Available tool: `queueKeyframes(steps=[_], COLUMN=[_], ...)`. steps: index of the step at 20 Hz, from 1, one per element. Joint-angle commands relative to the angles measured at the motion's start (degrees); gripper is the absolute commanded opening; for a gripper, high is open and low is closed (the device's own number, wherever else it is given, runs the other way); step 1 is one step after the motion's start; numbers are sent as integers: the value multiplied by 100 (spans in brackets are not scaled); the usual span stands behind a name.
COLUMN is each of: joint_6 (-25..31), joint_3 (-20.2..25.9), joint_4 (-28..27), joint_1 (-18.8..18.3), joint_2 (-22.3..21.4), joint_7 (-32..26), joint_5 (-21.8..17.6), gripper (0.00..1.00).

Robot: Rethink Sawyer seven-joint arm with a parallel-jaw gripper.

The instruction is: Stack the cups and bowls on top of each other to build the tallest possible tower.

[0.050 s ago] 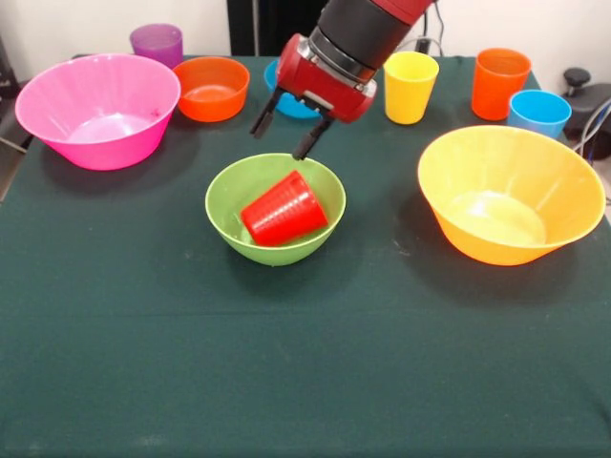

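A red cup [284,209] lies tipped on its side inside the lime green bowl [229,186] at the table's middle. My gripper [284,126] hangs just above the bowl's far rim, open, with nothing between its fingers. A large pink bowl [98,110] stands at the left and a large yellow-orange bowl [511,193] at the right. Along the far edge stand a purple cup [158,43], a small orange bowl [211,88], a small blue bowl [286,103] partly hidden behind the gripper, a yellow cup [410,86], an orange cup [499,82] and a light blue cup [538,113].
The dark green tablecloth [305,363] covers the table. A black object with cables [584,95] sits past the table's right far corner.
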Motion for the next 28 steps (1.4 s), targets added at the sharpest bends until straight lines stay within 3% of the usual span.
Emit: queueKeyframes(steps=[1, 13, 28], joint_6=[330, 484, 141], joint_3=[460, 380, 152], joint_4=[-601, -1083, -1168], joint_1=[15, 58, 5], joint_2=[297, 678, 942], joint_7=[813, 841, 714], joint_5=[324, 590, 481], gripper=[100, 100, 100])
